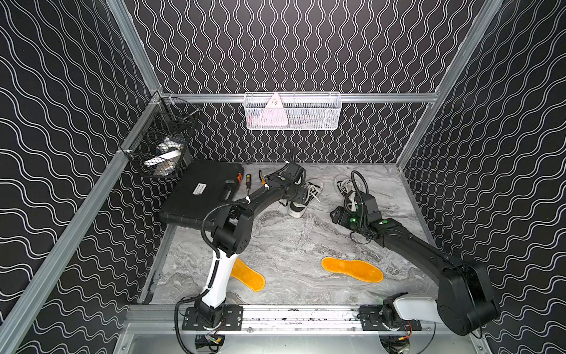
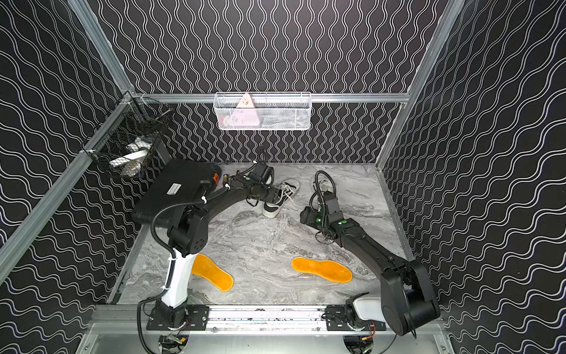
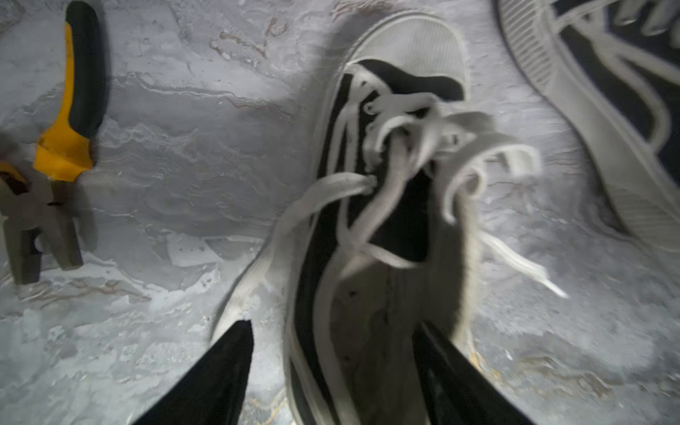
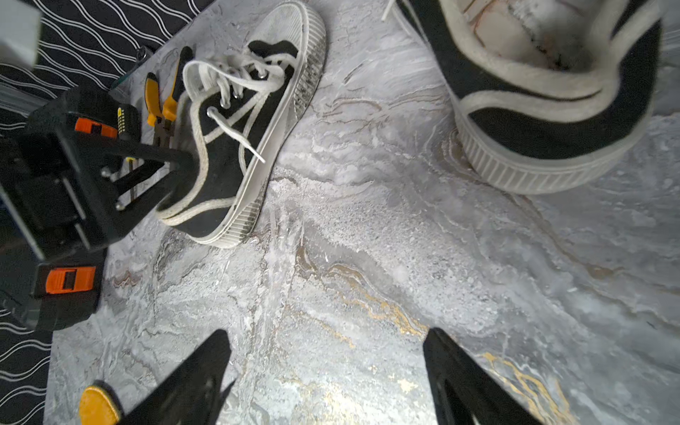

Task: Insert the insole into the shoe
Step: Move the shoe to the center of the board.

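Nearest me, two orange insoles lie flat on the surface: the left insole and the right insole, neither in a shoe. Further out, my right tool hangs wide over bare surface. Farthest, my left tool stands wide astride the left shoe at its heel. The right shoe lies beside.

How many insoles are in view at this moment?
2. One insole lies near the front, partly hidden by the left arm; the other insole lies flat in full view, nearer the right arm. No others visible.
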Motion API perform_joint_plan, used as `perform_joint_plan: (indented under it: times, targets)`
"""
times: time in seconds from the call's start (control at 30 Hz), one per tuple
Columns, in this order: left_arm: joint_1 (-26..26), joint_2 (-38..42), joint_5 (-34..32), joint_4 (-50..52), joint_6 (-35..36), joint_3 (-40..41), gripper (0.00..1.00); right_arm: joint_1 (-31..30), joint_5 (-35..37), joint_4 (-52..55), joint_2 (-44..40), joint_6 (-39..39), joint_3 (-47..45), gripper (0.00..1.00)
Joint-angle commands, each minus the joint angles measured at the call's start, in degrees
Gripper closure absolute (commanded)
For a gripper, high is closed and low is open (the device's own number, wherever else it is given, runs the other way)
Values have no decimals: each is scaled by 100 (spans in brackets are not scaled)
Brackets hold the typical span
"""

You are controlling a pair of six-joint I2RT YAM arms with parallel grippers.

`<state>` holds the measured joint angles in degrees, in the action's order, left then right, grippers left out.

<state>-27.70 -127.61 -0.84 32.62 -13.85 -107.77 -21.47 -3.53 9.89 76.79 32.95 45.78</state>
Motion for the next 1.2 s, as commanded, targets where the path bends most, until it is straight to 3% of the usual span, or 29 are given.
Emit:
perform_joint_plan:
  times: [0.0,0.13,0.4,0.5,0.57,0.8,1.0,1.17]
  targets:
    - [70,-155,-91,99,127,-150,31,-59,-62,76,35,-23,102,15]
    - [100,-229,4,-151,288,-192,44,-149,-48,104,88,-86,167,15]
    - [106,43,650,-608,355,222,89,-320,160,215,330,-2,176,16]
    - [98,110,701,-699,285,413,91,-422,181,179,346,48,161,16]
    - [90,232,655,-754,186,589,100,-428,227,180,336,76,155,17]
    - [-74,1230,145,-1243,-654,1940,100,-919,521,211,641,113,365,17]
    - [-680,2274,-814,-1545,-1890,3271,100,-1377,929,293,1063,240,754,20]
    - [-1236,2500,-1220,-1397,-2579,3629,99,-1626,1119,409,1343,280,912,31]
